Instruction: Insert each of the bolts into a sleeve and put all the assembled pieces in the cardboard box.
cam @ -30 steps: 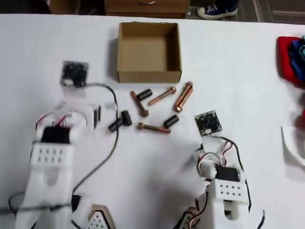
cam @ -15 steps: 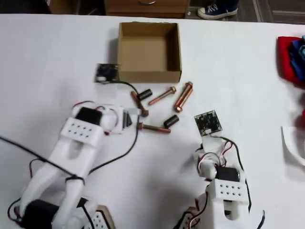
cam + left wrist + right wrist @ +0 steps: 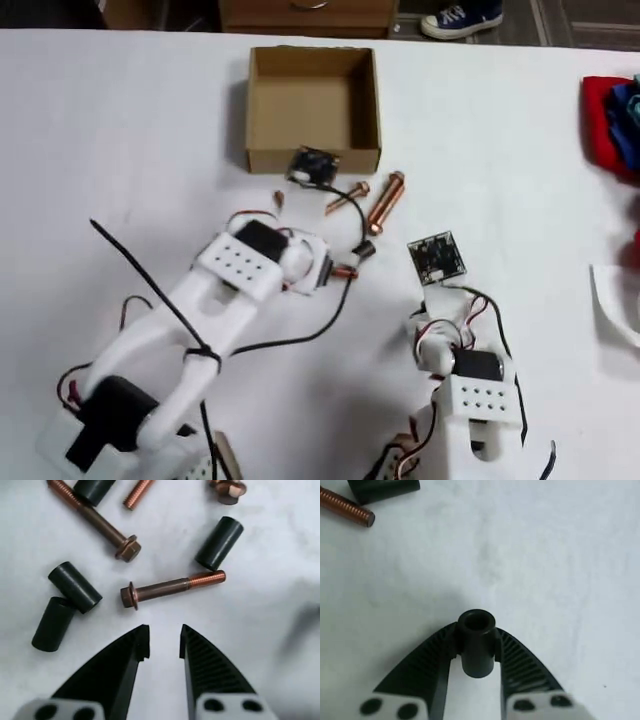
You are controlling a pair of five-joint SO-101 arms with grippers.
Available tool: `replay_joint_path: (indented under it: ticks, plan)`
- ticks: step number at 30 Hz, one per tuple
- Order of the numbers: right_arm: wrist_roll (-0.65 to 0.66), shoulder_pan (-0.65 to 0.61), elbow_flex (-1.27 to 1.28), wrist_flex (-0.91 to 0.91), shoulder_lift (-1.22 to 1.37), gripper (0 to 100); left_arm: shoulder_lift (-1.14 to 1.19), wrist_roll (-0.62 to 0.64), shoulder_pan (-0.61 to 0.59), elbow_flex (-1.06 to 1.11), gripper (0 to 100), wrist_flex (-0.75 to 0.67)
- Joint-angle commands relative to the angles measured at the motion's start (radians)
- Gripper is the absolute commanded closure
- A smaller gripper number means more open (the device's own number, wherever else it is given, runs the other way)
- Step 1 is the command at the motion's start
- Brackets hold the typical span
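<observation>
- While the left arm [image 3: 235,290] lies stretched on a slant across the white tabletop [image 3: 120,130], the left arm's fingers [image 3: 125,665] hang spread apart just above the surface, gripping nothing.
- Just past their tips a copper-coloured bolt [image 3: 172,587] lies flat, apart from them. Two black sleeves [image 3: 75,586] lie close together near its head, and a third sleeve [image 3: 220,542] sits just beside its threaded end.
- Farther out, a longer bolt [image 3: 95,522] lies with a fourth sleeve [image 3: 92,489] right beside its shank.
- The right arm [image 3: 470,390] sits near the front of the tabletop, well apart from the box. The right arm's fingers [image 3: 520,670] pinch a black held sleeve [image 3: 476,647] between their tips, its open bore turned toward the wrist camera.
- The cardboard box [image 3: 313,160] stands open-topped toward the far side. A thick bolt [image 3: 384,203] and a thinner bolt [image 3: 347,197] lie just in front of its front wall.
- The tabletop is plain white all over. A red cloth [image 3: 608,120] lies at its right edge, and nearer the front there is a pale curved object [image 3: 610,305], possibly a plate rim.
- Beyond the far edge, wooden furniture [image 3: 310,15] stands on a dark floor [image 3: 560,20].
</observation>
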Motion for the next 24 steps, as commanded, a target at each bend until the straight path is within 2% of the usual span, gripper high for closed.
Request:
replay_joint_path:
  ticks: [1, 5, 8, 20, 24]
  plan:
    - [-0.008, -0.007, -0.003, -0.018, -0.024, 97.8, 0.000, -0.003, 0.014, -0.045, 87, -0.055]
    - [-0.008, -0.007, -0.003, -0.018, -0.025, 97.8, 0.014, 0.003, -0.003, 0.001, 88, -0.183]
    - [-0.008, -0.007, -0.003, -0.031, -0.022, 97.8, 0.041, 0.118, -0.009, 0.016, 88, -0.238]
    - [-0.008, -0.007, -0.003, -0.036, -0.021, 97.8, 0.077, 0.549, -0.006, 0.013, 87, -0.244]
    - [-0.008, -0.007, -0.002, -0.036, -0.021, 97.8, 0.080, 0.609, -0.005, 0.022, 87, -0.236]
